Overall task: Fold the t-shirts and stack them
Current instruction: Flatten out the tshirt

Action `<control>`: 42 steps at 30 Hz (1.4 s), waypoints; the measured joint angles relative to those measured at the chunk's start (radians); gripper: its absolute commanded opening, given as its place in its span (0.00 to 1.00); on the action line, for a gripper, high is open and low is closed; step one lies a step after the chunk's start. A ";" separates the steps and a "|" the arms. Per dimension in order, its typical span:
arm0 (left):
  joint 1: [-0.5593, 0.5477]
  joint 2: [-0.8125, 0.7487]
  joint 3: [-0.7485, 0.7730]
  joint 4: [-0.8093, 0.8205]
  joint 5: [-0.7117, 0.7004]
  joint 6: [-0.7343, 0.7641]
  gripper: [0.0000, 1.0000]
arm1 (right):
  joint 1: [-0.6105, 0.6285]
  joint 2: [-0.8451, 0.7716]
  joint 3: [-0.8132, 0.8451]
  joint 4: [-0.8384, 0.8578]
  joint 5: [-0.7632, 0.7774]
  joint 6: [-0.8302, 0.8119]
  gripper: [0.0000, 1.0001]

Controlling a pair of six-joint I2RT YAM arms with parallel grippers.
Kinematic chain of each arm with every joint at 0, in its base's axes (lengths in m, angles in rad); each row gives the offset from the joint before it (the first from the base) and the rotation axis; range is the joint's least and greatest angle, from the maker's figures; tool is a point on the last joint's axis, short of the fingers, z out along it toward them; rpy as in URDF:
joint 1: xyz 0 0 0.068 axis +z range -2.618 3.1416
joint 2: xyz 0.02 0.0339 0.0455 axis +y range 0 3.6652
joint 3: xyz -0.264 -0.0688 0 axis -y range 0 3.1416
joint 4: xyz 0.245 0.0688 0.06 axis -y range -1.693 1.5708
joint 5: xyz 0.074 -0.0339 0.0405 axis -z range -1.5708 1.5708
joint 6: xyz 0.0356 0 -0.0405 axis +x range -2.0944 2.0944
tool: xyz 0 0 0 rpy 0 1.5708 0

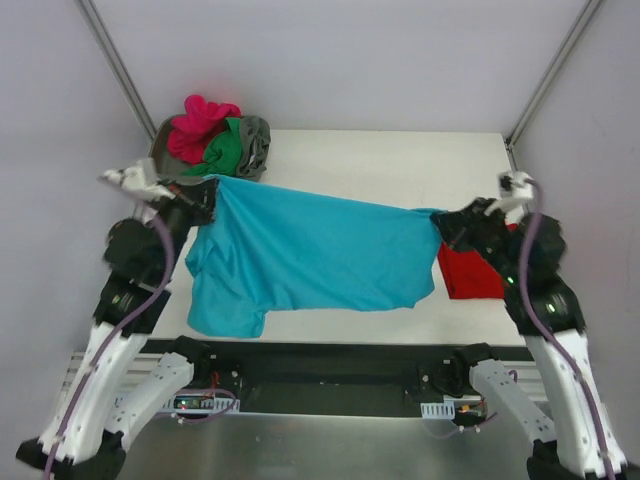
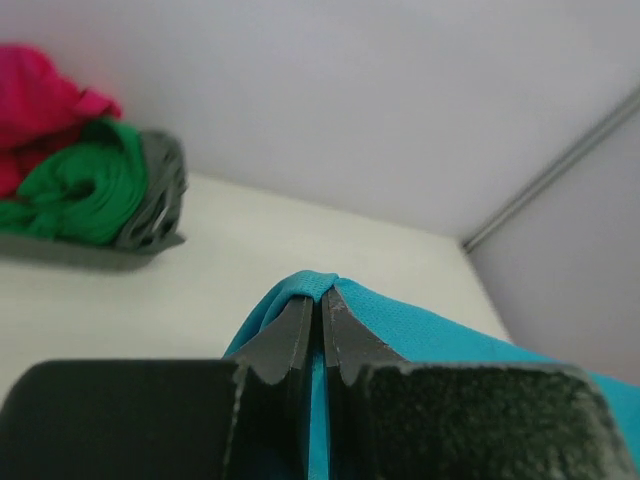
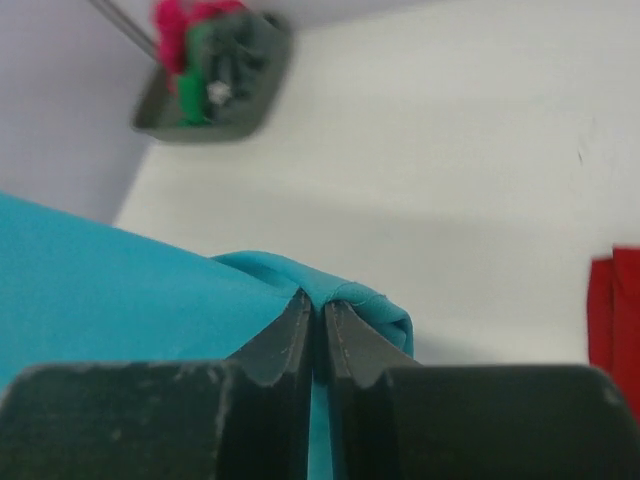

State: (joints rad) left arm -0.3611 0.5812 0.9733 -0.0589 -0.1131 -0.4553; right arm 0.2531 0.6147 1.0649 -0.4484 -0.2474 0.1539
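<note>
White table (image 1: 400,170) bears red shirt (image 1: 470,275) and tray (image 2: 90,256) (far-left); left claw (image 2: 318,300), right claw (image 3: 315,305) pinch teal shirt (image 1: 310,250).

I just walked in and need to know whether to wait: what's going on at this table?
Both arms are handling one teal t-shirt. The left gripper and the right gripper are each shut on its upper edge, holding it stretched between them above the table. A red t-shirt lies flat, apparently folded, by the right arm. A pink shirt, a green shirt and a grey shirt sit bunched in the tray at the far left, not yet folded.
</note>
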 measured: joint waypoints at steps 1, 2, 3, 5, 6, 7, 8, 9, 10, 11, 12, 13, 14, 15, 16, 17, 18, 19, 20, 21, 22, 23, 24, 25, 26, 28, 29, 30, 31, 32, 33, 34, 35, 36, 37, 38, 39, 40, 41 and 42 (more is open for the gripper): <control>0.000 0.061 -0.017 -0.001 -0.031 0.002 0.09 | 0.000 0.055 -0.046 0.023 0.019 0.004 0.16; 0.000 0.131 -0.030 -0.002 -0.064 0.004 0.26 | 0.000 0.121 -0.088 0.047 0.042 0.008 0.33; 0.001 0.254 -0.036 -0.008 -0.118 0.009 0.50 | 0.000 0.203 -0.124 0.065 0.068 0.011 0.64; 0.007 0.413 -0.024 -0.027 -0.161 0.019 0.81 | -0.003 0.394 -0.159 0.085 0.117 0.013 0.89; 0.017 0.532 0.004 -0.052 -0.180 0.026 0.99 | -0.006 0.497 -0.160 0.087 0.143 0.010 0.95; 0.028 0.653 0.040 -0.080 -0.187 0.026 0.99 | -0.007 0.571 -0.158 0.090 0.163 0.008 0.98; 0.037 0.745 0.071 -0.108 -0.188 0.024 0.99 | -0.008 0.656 -0.142 0.075 0.185 0.000 1.00; 0.047 0.845 0.099 -0.135 -0.188 0.020 0.99 | -0.008 0.718 -0.125 0.063 0.206 -0.005 0.97; 0.051 0.894 0.106 -0.153 -0.188 0.017 0.99 | -0.008 0.763 -0.106 0.050 0.222 -0.010 0.96; 0.056 0.922 0.107 -0.182 -0.189 0.014 0.99 | -0.008 0.791 -0.090 0.043 0.239 -0.014 0.96; 0.061 0.930 0.106 -0.220 -0.192 0.009 0.99 | -0.008 0.797 -0.080 0.040 0.249 -0.015 0.96; 0.062 0.925 0.105 -0.241 -0.196 0.002 0.99 | -0.008 0.791 -0.074 0.042 0.264 -0.016 0.96; 0.061 0.904 0.101 -0.248 -0.205 -0.006 0.99 | -0.008 0.777 -0.072 0.045 0.274 -0.016 0.96; 0.061 0.874 0.091 -0.246 -0.208 -0.018 0.99 | -0.007 0.749 -0.072 0.052 0.289 -0.015 0.96; 0.061 0.832 0.072 -0.245 -0.210 -0.035 0.99 | -0.007 0.719 -0.076 0.057 0.302 -0.011 0.96; 0.061 0.778 0.040 -0.243 -0.210 -0.060 0.99 | -0.008 0.678 -0.087 0.068 0.316 -0.005 0.96; 0.061 0.727 0.002 -0.243 -0.209 -0.082 0.99 | -0.009 0.629 -0.105 0.078 0.328 0.002 0.96; 0.061 0.652 -0.061 -0.237 -0.208 -0.119 0.99 | -0.011 0.587 -0.121 0.081 0.338 0.008 0.96; 0.062 0.566 -0.138 -0.243 -0.206 -0.159 0.99 | -0.016 0.533 -0.149 0.093 0.344 0.019 0.96; 0.063 0.487 -0.210 -0.255 -0.204 -0.194 0.99 | -0.021 0.483 -0.179 0.103 0.348 0.027 0.96; 0.070 0.404 -0.288 -0.274 -0.200 -0.227 0.99 | -0.029 0.431 -0.214 0.109 0.348 0.034 0.96; 0.079 0.348 -0.343 -0.290 -0.190 -0.251 0.97 | -0.034 0.389 -0.246 0.110 0.345 0.039 0.96; 0.094 0.289 -0.402 -0.316 -0.180 -0.280 0.94 | -0.039 0.357 -0.275 0.111 0.340 0.041 0.96; 0.108 0.248 -0.446 -0.341 -0.174 -0.305 0.89 | -0.042 0.341 -0.293 0.110 0.333 0.042 0.96; 0.122 0.214 -0.487 -0.356 -0.166 -0.330 0.85 | -0.045 0.329 -0.313 0.111 0.321 0.043 0.96; 0.150 0.166 -0.558 -0.388 -0.146 -0.380 0.78 | -0.047 0.327 -0.337 0.105 0.288 0.043 0.96; 0.162 0.157 -0.576 -0.396 -0.133 -0.394 0.70 | -0.047 0.328 -0.342 0.095 0.272 0.043 0.96; 0.184 0.156 -0.593 -0.404 -0.109 -0.404 0.64 | -0.047 0.329 -0.343 0.088 0.262 0.043 0.96; 0.201 0.163 -0.601 -0.408 -0.091 -0.413 0.58 | -0.047 0.330 -0.343 0.085 0.250 0.044 0.96; 0.224 0.179 -0.604 -0.410 -0.071 -0.422 0.55 | -0.047 0.330 -0.343 0.085 0.243 0.044 0.96; 0.241 0.199 -0.605 -0.410 -0.052 -0.427 0.52 | -0.047 0.329 -0.343 0.085 0.237 0.044 0.96; 0.253 0.216 -0.605 -0.410 -0.040 -0.430 0.49 | -0.047 0.329 -0.343 0.084 0.233 0.045 0.96; 0.261 0.241 -0.605 -0.410 -0.022 -0.430 0.44 | -0.047 0.329 -0.343 0.084 0.231 0.047 0.96; 0.264 0.258 -0.597 -0.408 -0.009 -0.433 0.43 | -0.047 0.328 -0.343 0.084 0.230 0.048 0.96; 0.265 0.267 -0.594 -0.404 0.005 -0.435 0.43 | -0.047 0.327 -0.343 0.084 0.230 0.050 0.96; 0.264 0.278 -0.594 -0.404 0.021 -0.436 0.43 | -0.047 0.325 -0.344 0.082 0.230 0.052 0.96; 0.264 0.280 -0.594 -0.403 0.037 -0.436 0.41 | -0.047 0.323 -0.346 0.081 0.230 0.053 0.96; 0.265 0.279 -0.594 -0.403 0.058 -0.436 0.40 | -0.048 0.321 -0.349 0.077 0.231 0.054 0.96; 0.264 0.278 -0.595 -0.406 0.075 -0.436 0.38 | -0.048 0.320 -0.352 0.072 0.232 0.055 0.96; 0.264 0.278 -0.597 -0.406 0.087 -0.438 0.34 | -0.048 0.319 -0.355 0.067 0.232 0.055 0.96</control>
State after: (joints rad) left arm -0.0967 0.8589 0.3767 -0.4652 -0.0257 -0.8928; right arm 0.2050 0.9333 0.7097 -0.3813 -0.0154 0.2092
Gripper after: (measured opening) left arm 0.409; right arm 0.964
